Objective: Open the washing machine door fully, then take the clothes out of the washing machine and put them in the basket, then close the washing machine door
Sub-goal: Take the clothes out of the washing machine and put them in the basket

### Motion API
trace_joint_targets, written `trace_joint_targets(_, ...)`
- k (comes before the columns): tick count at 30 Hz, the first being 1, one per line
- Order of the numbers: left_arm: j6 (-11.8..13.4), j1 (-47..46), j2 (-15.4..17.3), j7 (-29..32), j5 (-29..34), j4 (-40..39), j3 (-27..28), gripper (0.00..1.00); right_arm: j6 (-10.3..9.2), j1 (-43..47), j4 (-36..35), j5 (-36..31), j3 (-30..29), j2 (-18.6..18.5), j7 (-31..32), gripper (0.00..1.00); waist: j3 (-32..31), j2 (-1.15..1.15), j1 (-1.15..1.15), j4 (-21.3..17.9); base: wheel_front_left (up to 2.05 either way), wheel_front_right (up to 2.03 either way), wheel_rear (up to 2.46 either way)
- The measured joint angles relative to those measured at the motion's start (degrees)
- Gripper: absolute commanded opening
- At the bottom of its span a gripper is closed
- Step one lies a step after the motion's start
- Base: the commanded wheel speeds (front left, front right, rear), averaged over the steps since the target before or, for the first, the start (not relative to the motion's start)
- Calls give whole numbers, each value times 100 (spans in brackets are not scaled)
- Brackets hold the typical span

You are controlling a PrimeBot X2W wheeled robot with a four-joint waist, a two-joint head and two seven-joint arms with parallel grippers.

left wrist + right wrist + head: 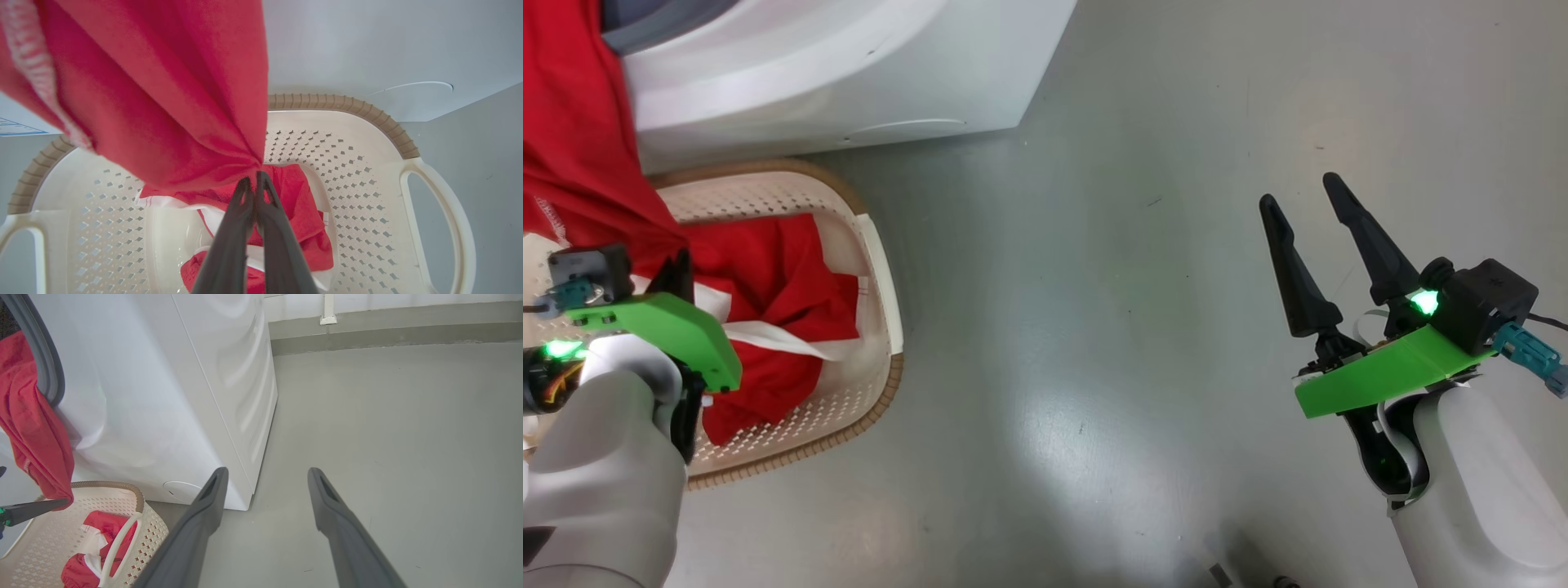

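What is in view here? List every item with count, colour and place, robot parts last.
washing machine: one, white, at the head view's top left, behind the basket
drum gasket: one, grey, around the machine's opening
round flap: one, white, low on the machine's front
basket: one, cream with brown rim, on the floor in front of the machine
clothes: apparently two pieces, red with white trim; one lies in the basket, one hangs out of the drum opening
floor: grey
left gripper: dark fingers, shut on the hanging piece, above the basket
right gripper: dark fingers, open, empty, over bare floor
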Motion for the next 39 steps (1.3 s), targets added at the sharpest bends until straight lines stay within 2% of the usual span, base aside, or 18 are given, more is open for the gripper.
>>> trace_joint_targets(1, 0, -8, 12, 0, -22, 2, 0, 90, 0, -1, -1, 0, 0, -1, 0, 100, 2, 0, 0, 3, 0, 0, 0)
trace_joint_targets(2, 0, -13, 22, 0, -34, 7, 2, 100, 0, -2, -1, -1, 0, 0, 0, 100, 2, 0, 0, 8, 0, 0, 0)
trace_joint_targets(13, 0, -13, -18, -37, -185, 21, -38, 100, 0, -4, 15, -18, -42, -10, 0, 100, -147, 0, 0, 122, 0, 0, 0)
trace_joint_targets(18, 0, 36, -37, -60, -365, -209, 14, 100, 0, 0, 40, -19, -69, -47, 0, 100, -304, 0, 0, 191, 0, 0, 0)
trace_joint_targets(28, 0, 476, -18, -62, -360, -1290, 397, 100, 0, 38, 46, -24, -132, -147, 0, 100, -496, 0, 0, 364, 0, 0, 0)
trace_joint_targets(39, 51, 1541, -113, -77, 245, -3368, 1235, 100, 0, 148, 41, -48, -170, -209, 0, 100, -715, 0, 0, 530, 0, 0, 0)
